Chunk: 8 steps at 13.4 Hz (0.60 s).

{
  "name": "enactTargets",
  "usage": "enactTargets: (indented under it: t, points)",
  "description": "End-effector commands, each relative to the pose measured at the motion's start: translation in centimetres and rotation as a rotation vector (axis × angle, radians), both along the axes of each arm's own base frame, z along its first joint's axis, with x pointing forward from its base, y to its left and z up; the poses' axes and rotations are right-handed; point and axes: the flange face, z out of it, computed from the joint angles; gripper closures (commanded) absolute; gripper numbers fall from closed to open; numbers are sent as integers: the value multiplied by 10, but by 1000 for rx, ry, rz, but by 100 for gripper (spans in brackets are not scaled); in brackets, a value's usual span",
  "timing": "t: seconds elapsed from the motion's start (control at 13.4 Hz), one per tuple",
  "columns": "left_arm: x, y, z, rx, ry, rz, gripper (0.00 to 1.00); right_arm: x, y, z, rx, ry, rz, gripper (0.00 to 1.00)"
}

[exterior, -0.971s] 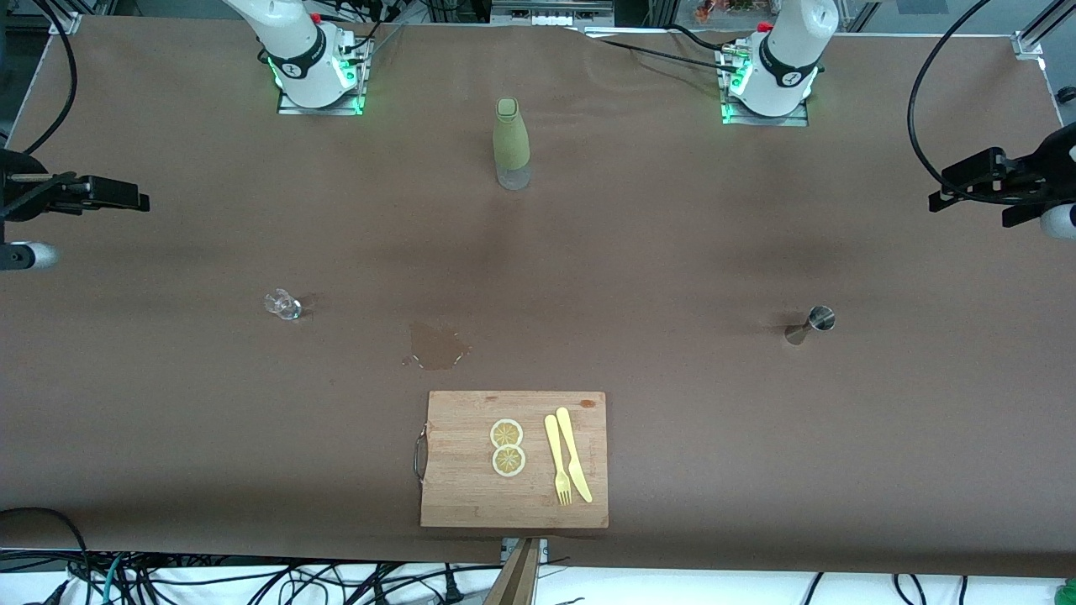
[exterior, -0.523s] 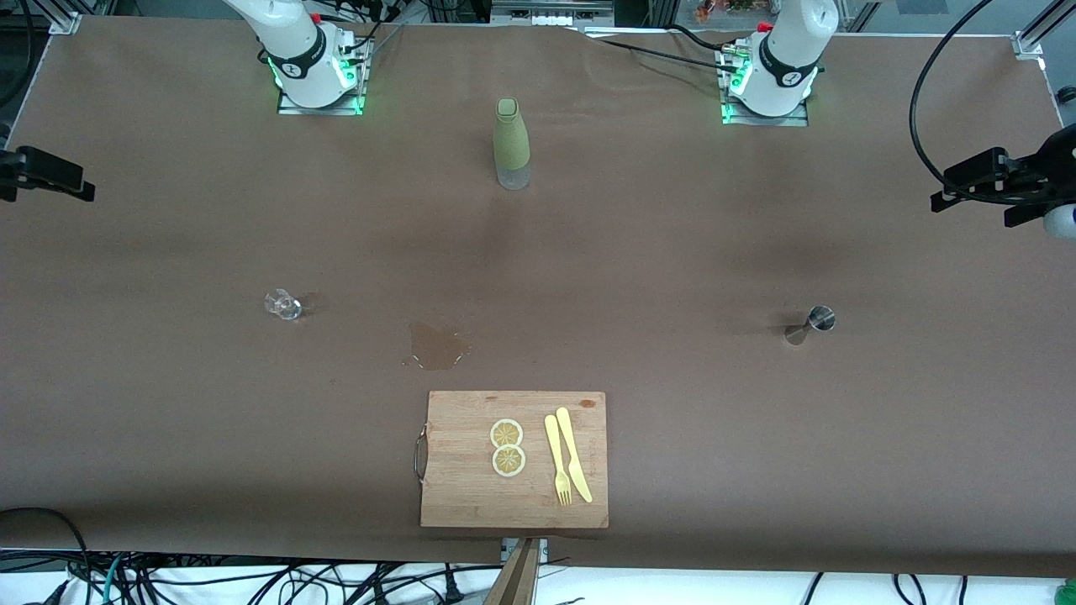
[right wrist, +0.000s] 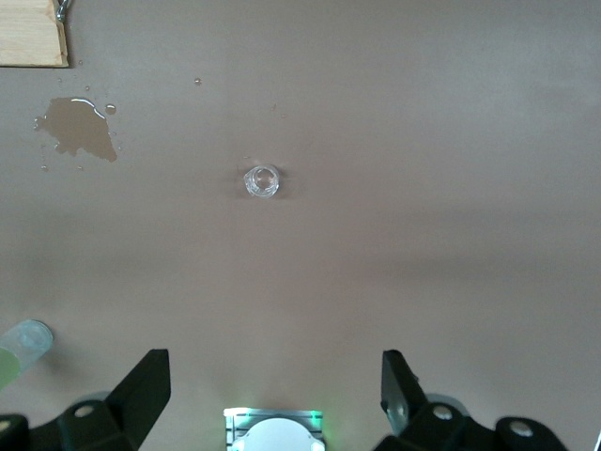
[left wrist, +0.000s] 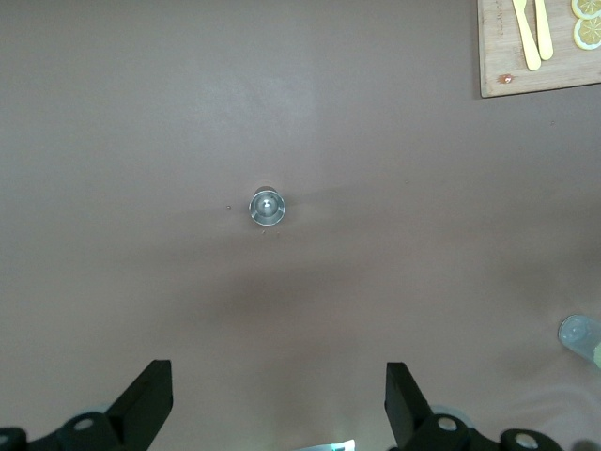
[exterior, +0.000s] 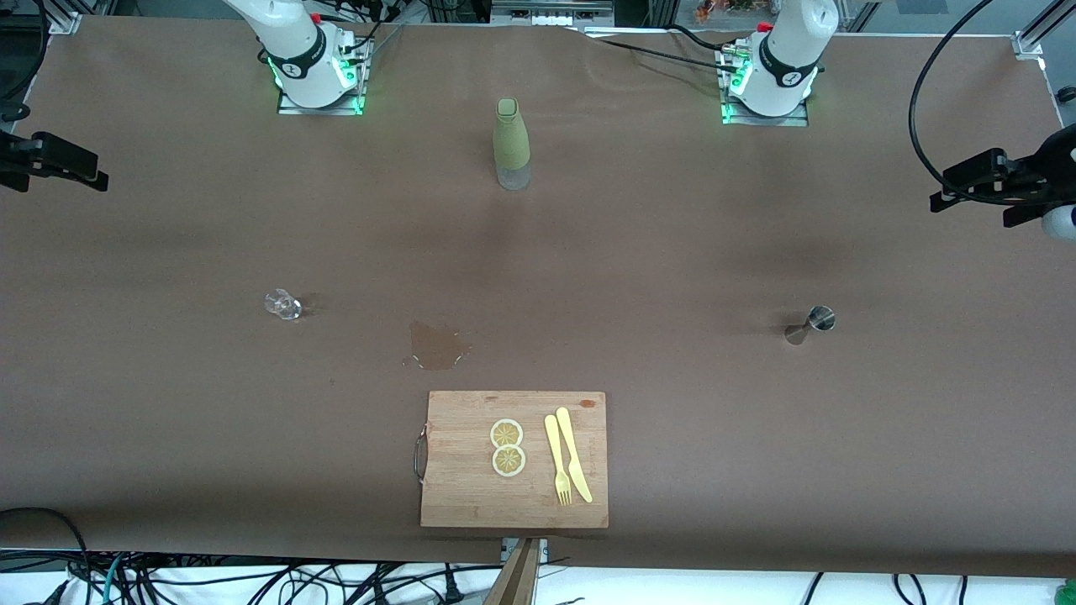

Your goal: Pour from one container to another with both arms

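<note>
The small shiny silver metal jigger (exterior: pixel 812 323) stands upright on the brown table (exterior: pixel 639 252), long axis vertical, round rim up, toward the left arm's end. The left gripper (left wrist: pixel 272 413) hangs high over it, well apart, black fingers (left wrist: pixel 150 399) spread wide and holding nothing. The tiny clear glass cup (exterior: pixel 283 304) stands upright, mouth up, toward the right arm's end, near a wet spill (exterior: pixel 435 345). The right gripper (right wrist: pixel 272 395) hangs high over the cup, fingers wide apart and empty.

White arms (exterior: pixel 294 42), black fingers (left wrist: pixel 146 404), green-lit bases (exterior: pixel 319 97).
</note>
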Motion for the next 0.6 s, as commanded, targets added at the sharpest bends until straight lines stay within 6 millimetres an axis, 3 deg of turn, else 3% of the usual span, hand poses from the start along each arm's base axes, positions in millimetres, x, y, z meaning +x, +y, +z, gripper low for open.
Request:
enactTargets:
  t: [0.0,0.52]
  points:
    - [-3,0,1,31,-8,3,0,-6,0,-2,-13,-5,-10,0]
    - [-3,1,1,26,-9,4,0,5,-4,-8,-17,-3,-13,0]
